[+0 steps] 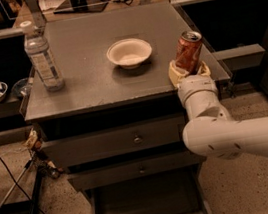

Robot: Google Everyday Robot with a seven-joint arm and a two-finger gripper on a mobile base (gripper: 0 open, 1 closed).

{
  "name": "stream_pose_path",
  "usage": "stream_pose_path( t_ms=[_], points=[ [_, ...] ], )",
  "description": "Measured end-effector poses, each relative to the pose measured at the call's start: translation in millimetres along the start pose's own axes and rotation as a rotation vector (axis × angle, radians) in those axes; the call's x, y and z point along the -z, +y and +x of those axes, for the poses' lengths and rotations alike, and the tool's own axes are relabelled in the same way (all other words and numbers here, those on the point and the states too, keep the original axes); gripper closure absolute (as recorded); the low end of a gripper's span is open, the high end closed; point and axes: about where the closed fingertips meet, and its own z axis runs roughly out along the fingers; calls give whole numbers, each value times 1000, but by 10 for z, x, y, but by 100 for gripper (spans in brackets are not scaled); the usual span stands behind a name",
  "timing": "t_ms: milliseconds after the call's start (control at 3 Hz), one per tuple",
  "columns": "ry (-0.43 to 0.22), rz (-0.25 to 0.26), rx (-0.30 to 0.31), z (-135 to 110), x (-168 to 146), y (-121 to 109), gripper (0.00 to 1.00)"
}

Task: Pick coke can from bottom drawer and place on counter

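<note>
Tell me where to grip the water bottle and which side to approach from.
Grip the water bottle around its labelled middle, coming level from the counter's front edge. It stands upright near the front-left corner, round-bodied, with open space between it and the bowl on its right. The gripper is busy now: at the front-right edge, letting go of the tilted coke can.

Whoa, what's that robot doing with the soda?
The robot's hand is letting go of a red soda can near the front right corner of the counter. The can leans a little, and I can't tell whether it touches the top yet. The bottom drawer is pulled open below. A white bowl and a water bottle stand on the counter too.
</note>
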Motion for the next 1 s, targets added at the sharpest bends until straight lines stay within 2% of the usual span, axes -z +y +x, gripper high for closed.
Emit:
stream_pose_path(
  t_ms=[333,1000],
  points=[
    [0,0,0,0,0,0,4],
    [0,0,0,-1,0,0,0]
  ],
)
